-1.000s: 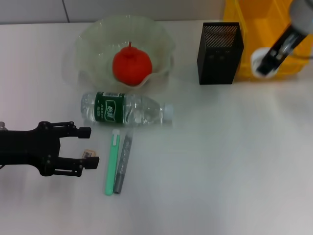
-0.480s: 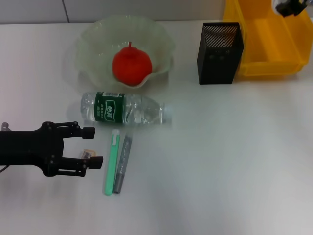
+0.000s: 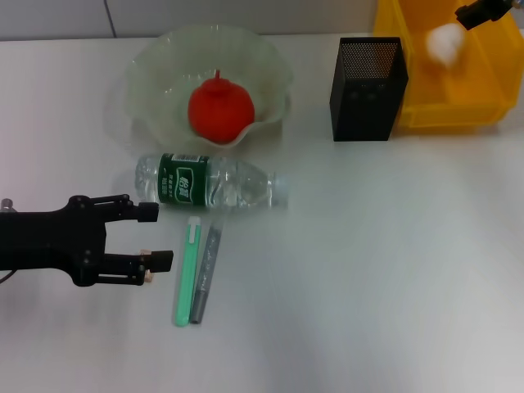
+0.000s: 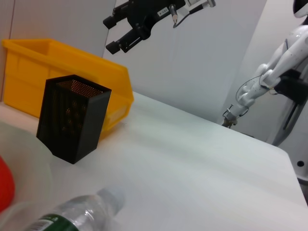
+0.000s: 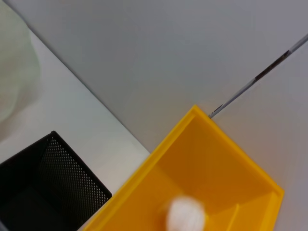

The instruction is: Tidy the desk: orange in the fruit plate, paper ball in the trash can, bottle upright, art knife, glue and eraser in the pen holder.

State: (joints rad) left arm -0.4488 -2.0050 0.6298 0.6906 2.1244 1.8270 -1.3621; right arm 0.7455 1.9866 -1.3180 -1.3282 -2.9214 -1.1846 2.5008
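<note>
My left gripper point(image 3: 155, 237) is open above the desk point(image 3: 368, 262), its lower finger over the tan eraser point(image 3: 146, 257), which is mostly hidden. The bottle point(image 3: 213, 184) lies on its side just beyond it. A green art knife point(image 3: 187, 270) and a grey glue stick point(image 3: 206, 274) lie side by side beside the gripper. The orange point(image 3: 219, 106) sits in the fruit plate point(image 3: 155, 65). My right gripper point(image 3: 483, 12) is open above the trash can point(image 3: 458, 90). The paper ball point(image 3: 444, 41) is blurred in mid-air below it, over the bin; it also shows in the right wrist view point(image 5: 185, 216).
The pen holder point(image 3: 368, 78) stands between the fruit plate and the trash can, close against the bin's side. The left wrist view shows the pen holder point(image 4: 72, 118), the trash can point(image 4: 29, 72) and my right gripper point(image 4: 130, 29) above them.
My right gripper rose over the trash can and let go of the paper ball, which now drops free. My left gripper slid forward, its lower finger now covering the eraser.
</note>
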